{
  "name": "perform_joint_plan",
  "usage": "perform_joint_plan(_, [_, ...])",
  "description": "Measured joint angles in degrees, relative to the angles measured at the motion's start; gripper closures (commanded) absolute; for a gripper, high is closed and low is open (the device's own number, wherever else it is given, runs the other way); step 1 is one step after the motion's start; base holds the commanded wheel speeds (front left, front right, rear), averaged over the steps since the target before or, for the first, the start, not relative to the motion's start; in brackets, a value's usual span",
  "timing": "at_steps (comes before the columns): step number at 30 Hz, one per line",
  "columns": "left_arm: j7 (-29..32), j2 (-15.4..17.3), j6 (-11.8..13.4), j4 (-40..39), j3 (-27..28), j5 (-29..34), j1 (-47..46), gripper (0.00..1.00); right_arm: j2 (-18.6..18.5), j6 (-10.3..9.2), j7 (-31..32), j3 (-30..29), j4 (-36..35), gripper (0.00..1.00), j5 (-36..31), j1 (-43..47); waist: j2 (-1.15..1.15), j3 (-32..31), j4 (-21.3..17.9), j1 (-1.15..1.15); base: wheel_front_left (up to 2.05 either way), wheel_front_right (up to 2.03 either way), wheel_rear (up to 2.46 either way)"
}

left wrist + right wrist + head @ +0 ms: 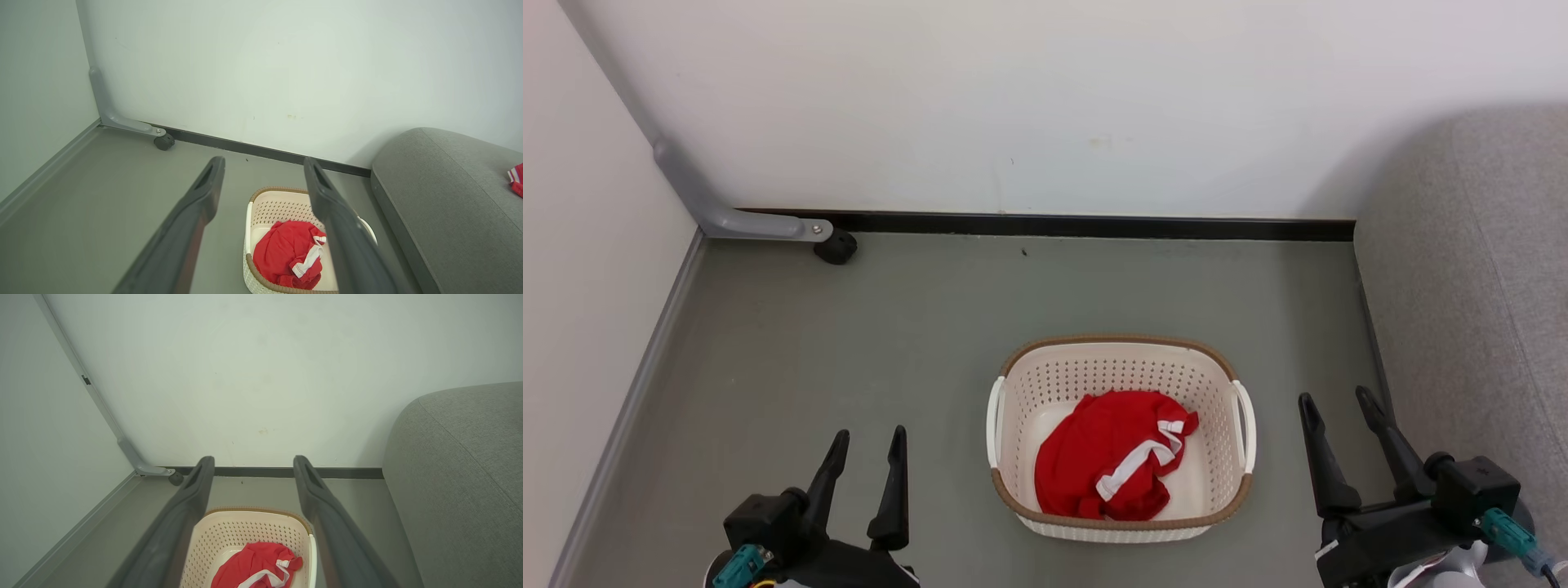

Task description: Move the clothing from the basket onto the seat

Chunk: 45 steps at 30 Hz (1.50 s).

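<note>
Left claw and right claw gape wide, empty; clothing lies in basket between.

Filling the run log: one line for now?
left gripper open, empty | right gripper open, empty | red garment in basket | second garment on seat

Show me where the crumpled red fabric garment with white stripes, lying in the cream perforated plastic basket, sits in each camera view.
Head view: red garment lower centre, inside the basket.
Left wrist view: lower centre, between the left gripper's fingers.
Right wrist view: bottom edge, centre, between the right gripper's fingers.
Shared landmark: black caster wheel at the wall's base, up and left of the basket in all three views.
</note>
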Motion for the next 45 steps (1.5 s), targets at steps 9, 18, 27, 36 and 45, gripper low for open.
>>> perform_joint_plan(9, [-0.01,0.01,-0.66,-2.41,-0.47,0.70,-1.22,0.00,0.14,0.00,0.00,0.26,-3.25,0.00,-1.47,-0.59,0.00,4.77,-1.66,0.00,0.00,0.00,0.00])
perform_joint_plan(18, [0.44,-0.26,-1.69,-2.96,-2.77,2.05,-6.37,0.00,0.18,0.00,0.00,0.53,-5.31,0.00,-2.58,-4.94,0.00,10.57,-3.84,0.01,0.00,0.00,0.00])
perform_joint_plan(27, [3.99,-0.42,-2.49,-2.79,-5.81,4.58,-12.39,0.00,0.18,0.00,0.00,1.09,-7.38,0.00,-3.01,-8.90,0.01,17.71,-6.59,0.01,0.00,0.00,0.00])
perform_joint_plan(36, [8.12,-0.10,-2.30,-1.66,-7.49,7.92,-19.33,0.00,0.21,0.00,-0.01,2.66,-8.84,0.00,-3.58,-14.07,0.01,25.22,-8.76,0.02,0.00,0.00,0.00])
perform_joint_plan(45, [13.45,0.54,-1.98,0.42,-9.59,11.20,-26.68,0.00,0.25,0.00,-0.01,4.49,-9.82,0.00,-3.58,-18.89,0.01,32.82,-10.56,0.02,0.00,0.00,0.00])
